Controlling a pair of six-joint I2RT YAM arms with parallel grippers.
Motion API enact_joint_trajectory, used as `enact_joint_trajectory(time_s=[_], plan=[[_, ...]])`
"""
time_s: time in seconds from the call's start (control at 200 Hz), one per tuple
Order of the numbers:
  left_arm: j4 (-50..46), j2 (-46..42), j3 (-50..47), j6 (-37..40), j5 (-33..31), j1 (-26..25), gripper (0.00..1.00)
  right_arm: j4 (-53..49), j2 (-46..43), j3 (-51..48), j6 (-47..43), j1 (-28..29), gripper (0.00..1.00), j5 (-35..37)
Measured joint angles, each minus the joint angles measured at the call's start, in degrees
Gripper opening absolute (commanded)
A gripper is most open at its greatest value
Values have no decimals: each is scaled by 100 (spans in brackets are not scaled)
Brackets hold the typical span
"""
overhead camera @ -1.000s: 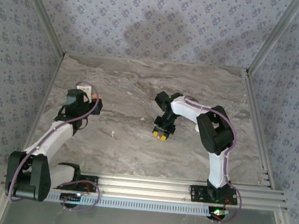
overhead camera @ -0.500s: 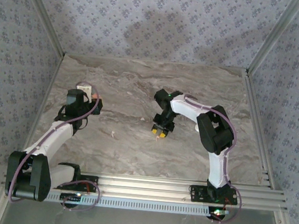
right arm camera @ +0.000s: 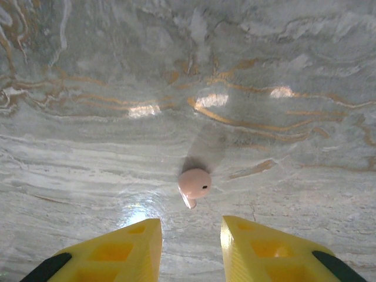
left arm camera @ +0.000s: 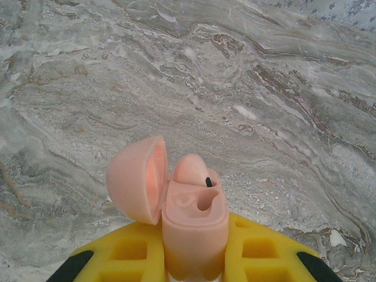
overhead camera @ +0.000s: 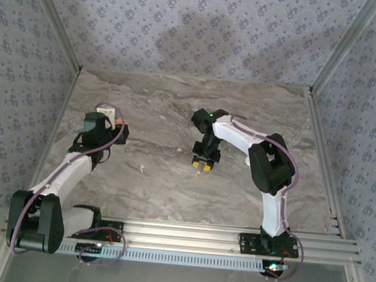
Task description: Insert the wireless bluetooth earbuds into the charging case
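The left fingers [left arm camera: 132, 255], yellow, pinch the pink charging case [left arm camera: 194, 229] from both sides at the bottom centre of my left wrist view. They hold it upright above the grey marbled desk [left arm camera: 264, 88]. The case's lid [left arm camera: 136, 179] stands open, swung to the left of the body. A seated earbud [left arm camera: 192, 169], pink with a small dark mark, sits in the far side of the case. Just in front of it a socket [left arm camera: 202, 201] shows as a dark hollow.

The right fingers [right arm camera: 132, 247] are spread at the bottom of my right wrist view, with bare desk in the gap and nothing gripped. A loose earbud [right arm camera: 194, 183] lies on the desk near the centre of that frame, just beyond the gap and apart from both tips. Its rounded head points up the frame and its short stem points down toward the fingers.

On the overhead camera the left arm [overhead camera: 65, 169] reaches up the left side of the frame and carries the case at centre left. The right arm [overhead camera: 266, 162] bends in from the lower right, and its fingers point down near the middle of the frame. There the loose earbud is a pale speck just below the fingertips, well apart from the case.
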Motion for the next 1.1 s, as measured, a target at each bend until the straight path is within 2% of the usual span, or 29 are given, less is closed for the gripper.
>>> enact_joint_trajectory(time_s=[0.42, 1.099], plan=[[-2, 0, 0, 0, 0, 0, 13, 87, 275, -24, -28, 46, 33, -42], [-4, -15, 0, 2, 0, 0, 13, 264, 385, -138, -28, 46, 27, -160]])
